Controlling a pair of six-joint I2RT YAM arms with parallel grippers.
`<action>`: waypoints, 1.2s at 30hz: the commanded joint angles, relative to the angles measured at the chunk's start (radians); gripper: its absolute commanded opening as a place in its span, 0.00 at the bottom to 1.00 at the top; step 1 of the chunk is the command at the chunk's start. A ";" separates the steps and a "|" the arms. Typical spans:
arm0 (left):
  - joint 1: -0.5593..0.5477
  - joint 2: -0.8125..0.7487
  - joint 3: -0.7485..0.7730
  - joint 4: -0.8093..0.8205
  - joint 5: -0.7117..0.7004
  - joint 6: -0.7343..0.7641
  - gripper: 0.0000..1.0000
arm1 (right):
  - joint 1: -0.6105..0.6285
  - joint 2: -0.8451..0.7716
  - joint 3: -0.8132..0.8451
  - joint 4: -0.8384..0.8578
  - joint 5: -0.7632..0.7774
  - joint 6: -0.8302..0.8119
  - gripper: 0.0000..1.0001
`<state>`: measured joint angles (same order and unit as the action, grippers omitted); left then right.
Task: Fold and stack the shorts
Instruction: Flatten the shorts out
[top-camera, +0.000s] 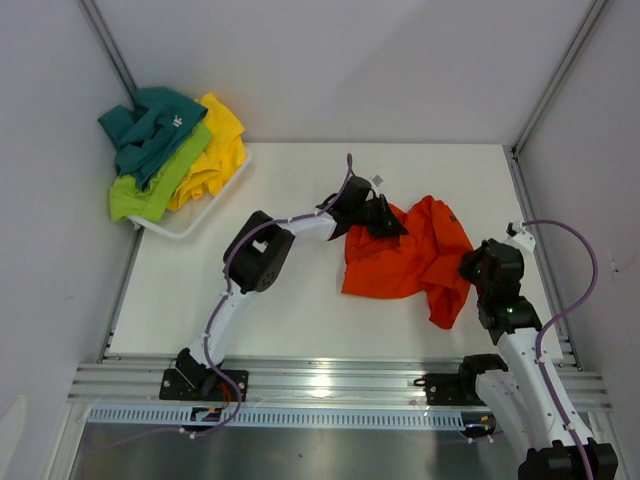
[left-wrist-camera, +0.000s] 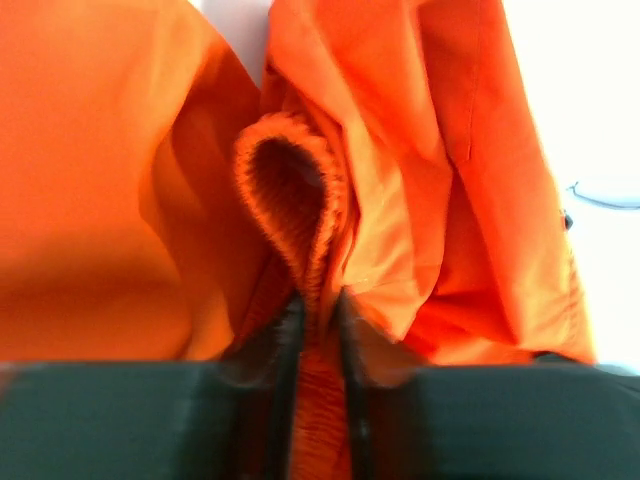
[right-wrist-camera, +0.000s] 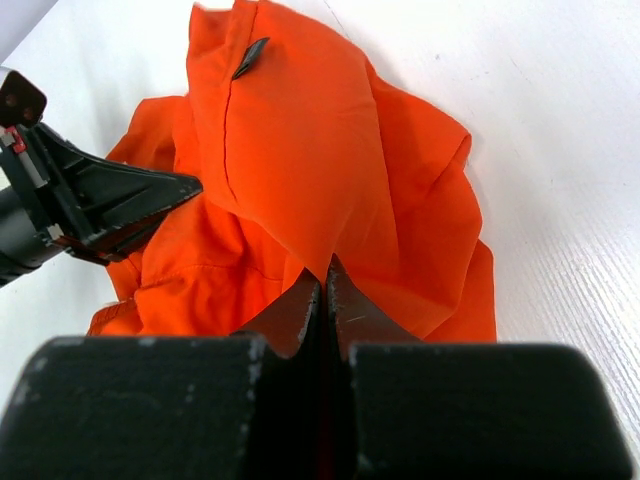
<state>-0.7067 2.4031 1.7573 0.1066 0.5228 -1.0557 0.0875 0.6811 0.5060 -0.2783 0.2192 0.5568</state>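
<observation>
A pair of orange shorts lies crumpled on the white table, right of centre. My left gripper is at their upper left edge. In the left wrist view it is shut on the ribbed orange waistband, which loops up beyond the fingertips. My right gripper is at the shorts' right side. The right wrist view shows it shut on a fold of the orange fabric, which rises in a peak from its tips. Teal shorts, lime green shorts and yellow shorts are heaped at the back left.
The heap of shorts rests in a white tray at the table's back left corner. Grey walls with metal posts close in the table on three sides. An aluminium rail runs along the near edge by the arm bases.
</observation>
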 joint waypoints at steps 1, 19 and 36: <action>0.019 0.031 0.045 0.125 0.086 -0.075 0.03 | -0.002 -0.011 0.008 0.036 -0.015 -0.006 0.00; 0.455 -0.704 -0.194 -0.113 -0.013 0.301 0.00 | 0.155 0.210 0.160 0.217 -0.477 -0.176 0.00; 0.273 -1.354 -1.213 0.022 -0.688 0.392 0.00 | 0.167 0.470 0.097 0.192 -0.363 -0.097 0.13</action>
<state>-0.4355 1.1328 0.5804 0.0757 -0.0132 -0.6552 0.2512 1.1851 0.6209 -0.1299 -0.1337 0.4381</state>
